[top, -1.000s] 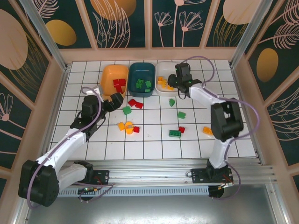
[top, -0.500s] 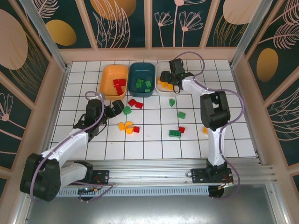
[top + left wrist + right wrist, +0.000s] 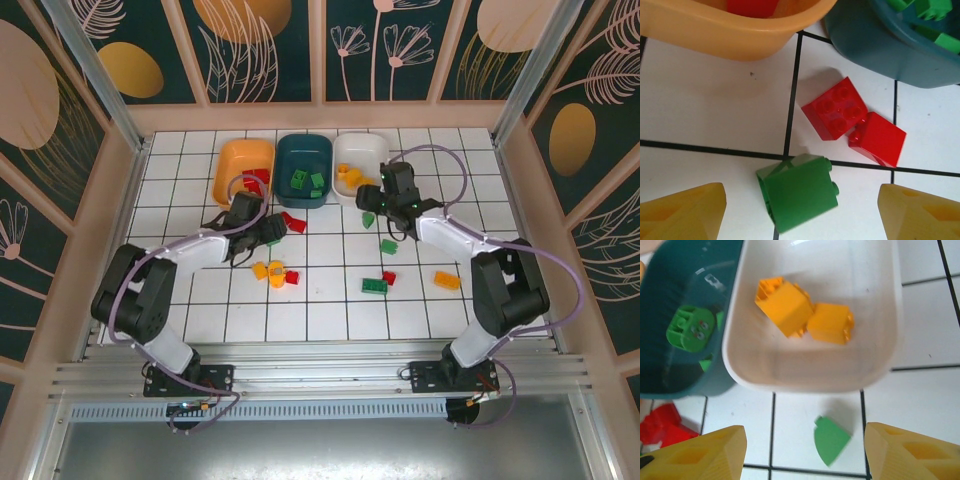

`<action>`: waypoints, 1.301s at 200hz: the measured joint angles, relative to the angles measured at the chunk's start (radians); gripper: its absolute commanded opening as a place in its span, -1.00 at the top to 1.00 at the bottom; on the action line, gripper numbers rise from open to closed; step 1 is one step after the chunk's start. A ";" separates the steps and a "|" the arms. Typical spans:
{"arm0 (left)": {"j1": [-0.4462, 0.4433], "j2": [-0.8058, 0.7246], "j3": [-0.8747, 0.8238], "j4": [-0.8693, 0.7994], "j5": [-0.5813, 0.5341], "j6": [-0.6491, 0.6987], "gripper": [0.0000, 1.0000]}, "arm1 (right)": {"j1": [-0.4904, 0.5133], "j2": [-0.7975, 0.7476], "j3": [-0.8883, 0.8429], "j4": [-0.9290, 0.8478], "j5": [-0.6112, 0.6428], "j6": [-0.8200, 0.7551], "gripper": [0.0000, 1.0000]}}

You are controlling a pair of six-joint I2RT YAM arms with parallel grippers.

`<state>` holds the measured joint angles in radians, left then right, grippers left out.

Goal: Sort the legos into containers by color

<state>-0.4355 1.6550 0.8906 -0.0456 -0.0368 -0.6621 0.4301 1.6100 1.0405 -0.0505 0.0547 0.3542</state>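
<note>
Tiled floor (image 3: 715, 110) just below the orange tub (image 3: 740, 40): my left pincer (image 3: 800, 215) gapes wide astride a tilted green lego (image 3: 799, 192), studs sideways.

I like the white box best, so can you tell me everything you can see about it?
The white tub is a shallow dish of glossy plastic with rounded corners. It sits flat and upright on the tiled table. One side rests right against the dark teal tub. The right wrist view shows three orange-yellow bricks lying inside it, touching each other. The floor around them is bare.
</note>
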 measured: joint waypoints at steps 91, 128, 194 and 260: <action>-0.040 0.186 0.124 -0.074 -0.095 0.046 -0.06 | 0.000 -0.127 -0.148 0.031 0.008 -0.001 -0.29; -0.042 0.186 0.140 -0.101 -0.116 0.066 0.24 | 0.000 -0.142 -0.190 0.041 0.008 -0.002 -0.28; -0.048 0.105 0.196 -0.210 -0.129 0.085 0.28 | -0.012 -0.209 -0.237 0.085 0.008 0.000 -0.26; -0.051 0.222 0.600 -0.182 -0.037 0.125 0.29 | -0.116 -0.257 -0.359 0.161 -0.025 0.072 -0.25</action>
<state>-0.4866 1.8774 1.4906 -0.2276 -0.0738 -0.5373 0.3138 1.3529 0.6819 0.1108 0.0296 0.4259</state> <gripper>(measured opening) 0.419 0.624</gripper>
